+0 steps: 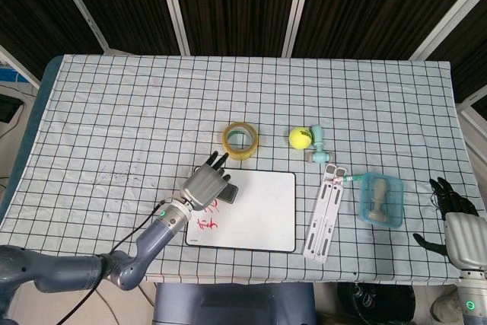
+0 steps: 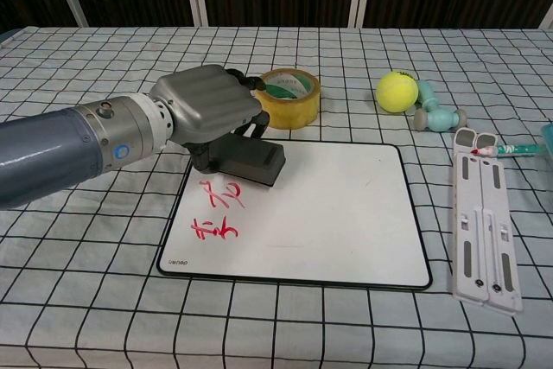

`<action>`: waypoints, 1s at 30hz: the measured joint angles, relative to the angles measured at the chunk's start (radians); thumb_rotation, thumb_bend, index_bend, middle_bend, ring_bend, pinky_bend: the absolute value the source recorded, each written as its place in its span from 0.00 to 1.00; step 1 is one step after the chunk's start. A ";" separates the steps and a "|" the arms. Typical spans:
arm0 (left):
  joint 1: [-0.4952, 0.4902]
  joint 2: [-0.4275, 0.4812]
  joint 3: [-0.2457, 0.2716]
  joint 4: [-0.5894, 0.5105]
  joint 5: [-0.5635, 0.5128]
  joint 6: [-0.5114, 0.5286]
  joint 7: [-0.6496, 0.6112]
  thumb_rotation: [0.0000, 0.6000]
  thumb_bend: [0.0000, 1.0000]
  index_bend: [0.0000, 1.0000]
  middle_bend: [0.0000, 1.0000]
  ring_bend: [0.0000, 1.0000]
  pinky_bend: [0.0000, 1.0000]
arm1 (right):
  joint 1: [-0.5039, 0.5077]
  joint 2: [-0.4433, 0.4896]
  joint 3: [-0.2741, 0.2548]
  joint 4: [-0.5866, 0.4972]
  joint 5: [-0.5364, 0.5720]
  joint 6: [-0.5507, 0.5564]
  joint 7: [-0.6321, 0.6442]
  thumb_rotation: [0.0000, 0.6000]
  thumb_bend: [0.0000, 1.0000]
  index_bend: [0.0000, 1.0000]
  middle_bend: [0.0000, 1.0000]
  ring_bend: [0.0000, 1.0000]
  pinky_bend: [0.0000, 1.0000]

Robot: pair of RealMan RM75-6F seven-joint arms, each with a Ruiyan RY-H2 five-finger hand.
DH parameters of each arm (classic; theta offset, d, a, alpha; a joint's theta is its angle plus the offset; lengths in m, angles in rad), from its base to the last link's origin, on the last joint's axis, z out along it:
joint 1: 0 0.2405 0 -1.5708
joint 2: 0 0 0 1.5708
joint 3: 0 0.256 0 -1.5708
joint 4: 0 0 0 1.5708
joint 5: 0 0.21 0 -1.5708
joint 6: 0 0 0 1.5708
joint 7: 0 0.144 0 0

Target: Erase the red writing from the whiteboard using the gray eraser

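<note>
My left hand point(image 1: 204, 186) point(image 2: 206, 112) grips the gray eraser point(image 2: 249, 160) point(image 1: 227, 193) and holds it over the upper left part of the whiteboard point(image 2: 337, 205) point(image 1: 259, 211). The eraser hangs just above and right of the red writing point(image 2: 216, 212) point(image 1: 206, 222), which sits near the board's left edge; whether it touches the board I cannot tell. In the head view the hand hides the upper strokes. My right hand point(image 1: 456, 222) rests at the table's right front edge, fingers spread, holding nothing.
A yellow tape roll point(image 2: 287, 98) stands just behind the board. Right of it lie a tennis ball point(image 2: 394, 91) and a teal dumbbell toy point(image 2: 435, 114). A white folding stand point(image 2: 479, 213) and a teal box point(image 1: 381, 199) holding a stamp lie right of the board.
</note>
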 measured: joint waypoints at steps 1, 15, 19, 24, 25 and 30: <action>-0.001 -0.005 0.002 0.004 -0.010 0.003 0.008 1.00 0.36 0.45 0.49 0.00 0.11 | 0.000 0.000 0.000 0.000 0.000 0.000 0.000 1.00 0.09 0.04 0.09 0.19 0.22; 0.000 -0.017 0.039 -0.001 -0.020 0.008 -0.018 1.00 0.36 0.45 0.50 0.00 0.11 | 0.000 0.001 0.000 -0.001 -0.001 0.001 0.000 1.00 0.09 0.04 0.09 0.19 0.22; 0.009 0.012 0.057 -0.051 -0.024 0.029 -0.002 1.00 0.36 0.45 0.50 0.00 0.11 | 0.001 0.001 0.000 -0.001 -0.003 0.001 0.001 1.00 0.09 0.04 0.09 0.19 0.22; 0.023 0.044 0.081 -0.114 -0.030 0.061 0.023 1.00 0.36 0.45 0.50 0.00 0.11 | 0.001 0.002 0.000 -0.002 -0.005 0.001 0.000 1.00 0.09 0.04 0.09 0.19 0.22; 0.025 0.048 0.086 -0.123 -0.031 0.064 0.026 1.00 0.36 0.45 0.50 0.00 0.11 | 0.001 0.001 -0.001 -0.002 -0.005 0.001 0.001 1.00 0.09 0.04 0.09 0.19 0.22; 0.035 0.071 0.123 -0.172 -0.036 0.072 0.046 1.00 0.36 0.45 0.50 0.00 0.11 | 0.000 0.001 0.000 -0.001 -0.002 0.000 0.003 1.00 0.09 0.04 0.09 0.19 0.23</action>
